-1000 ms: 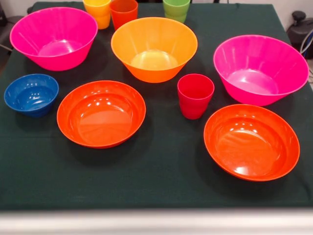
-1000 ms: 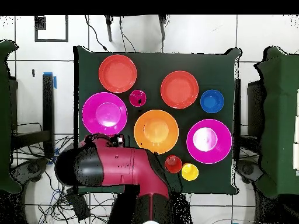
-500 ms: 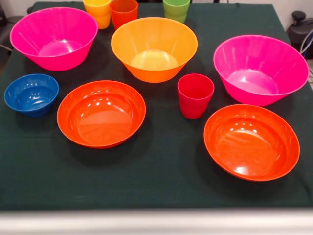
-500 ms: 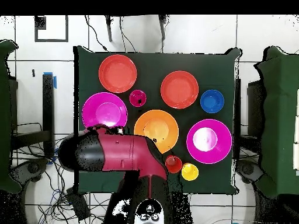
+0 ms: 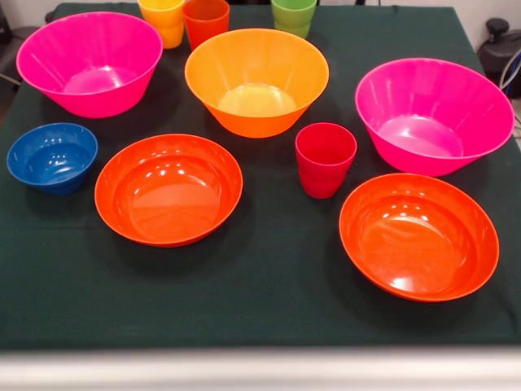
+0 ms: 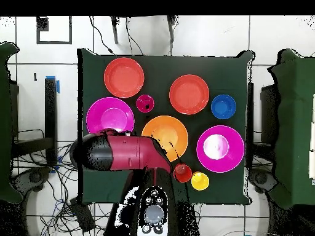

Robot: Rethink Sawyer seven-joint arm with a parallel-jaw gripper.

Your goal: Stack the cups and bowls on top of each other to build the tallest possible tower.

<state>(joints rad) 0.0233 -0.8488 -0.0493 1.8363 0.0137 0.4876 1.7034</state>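
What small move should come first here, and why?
Probably swing the arm out toward the red cup: nothing is stacked yet, every piece sits apart on the cloth, and that cup stands upright right beside the large orange bowl.

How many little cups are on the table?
4. The red cup stands mid-table between the bowls. The yellow cup, orange cup and green cup line the table's top edge.

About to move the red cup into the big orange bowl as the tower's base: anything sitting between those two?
Nothing visible. The red cup stands upright on the cloth beside the large orange bowl, with only bare tablecloth between them. The bowl is empty. The gripper shows in neither view.
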